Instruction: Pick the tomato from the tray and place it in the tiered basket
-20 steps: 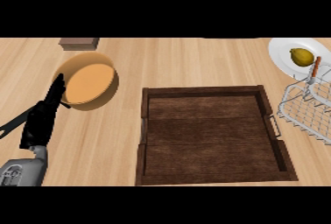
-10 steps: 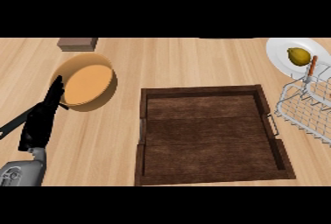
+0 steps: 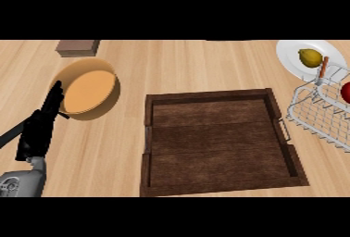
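**Tomato in basket; left hand idle**

Tomato [image 3: 346, 92] sits inside the wire tiered basket [image 3: 318, 118] at the right edge (partly out of frame), apart from the wooden tray [image 3: 212, 139]. My left hand [image 3: 37, 134] rests over the counter [image 3: 205, 65], fingers [image 3: 53, 98] straight, holding nothing.

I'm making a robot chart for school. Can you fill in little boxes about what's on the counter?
tray: dark wood, middle, nothing in it
tomato: red, in the basket, cut off by the right edge
basket: white wire, right side
left hand: open, fingers straight, beside the orange bowl
right hand: not in view
plate: white, top right, holds a pear
block: brown, top left
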Controlling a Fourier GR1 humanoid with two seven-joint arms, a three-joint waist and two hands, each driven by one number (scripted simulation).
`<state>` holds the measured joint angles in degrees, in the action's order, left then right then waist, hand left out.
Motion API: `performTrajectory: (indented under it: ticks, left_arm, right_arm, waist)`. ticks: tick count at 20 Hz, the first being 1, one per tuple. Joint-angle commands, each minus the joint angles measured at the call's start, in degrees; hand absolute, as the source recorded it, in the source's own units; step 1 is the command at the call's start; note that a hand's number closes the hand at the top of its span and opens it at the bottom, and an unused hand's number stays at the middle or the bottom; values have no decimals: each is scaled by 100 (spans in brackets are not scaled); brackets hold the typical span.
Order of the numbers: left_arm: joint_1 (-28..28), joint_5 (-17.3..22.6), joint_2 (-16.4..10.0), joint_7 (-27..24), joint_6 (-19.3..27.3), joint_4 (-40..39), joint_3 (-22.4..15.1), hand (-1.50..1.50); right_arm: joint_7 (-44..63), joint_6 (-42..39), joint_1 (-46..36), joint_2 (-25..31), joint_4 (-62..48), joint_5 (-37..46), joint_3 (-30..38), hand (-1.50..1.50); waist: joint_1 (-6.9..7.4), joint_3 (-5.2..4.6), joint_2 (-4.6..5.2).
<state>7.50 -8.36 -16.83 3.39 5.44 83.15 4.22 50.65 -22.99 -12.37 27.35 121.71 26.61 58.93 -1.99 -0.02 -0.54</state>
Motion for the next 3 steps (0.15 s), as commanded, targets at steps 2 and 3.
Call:
performTrajectory:
  ticks: [2,3]
  left_arm:
    - [-308,57,-10,207,-59,392,25,0]
    - [-47,26,-78,-28,-84,34,104,0]
  right_arm:
    - [-494,-564,984,-423,598,-1454,1604,-150]
    - [-378,-702,1013,-441,739,-1818,1828,-150]
  waist:
    - [-56,11,-37]
    - [-66,4,-14]
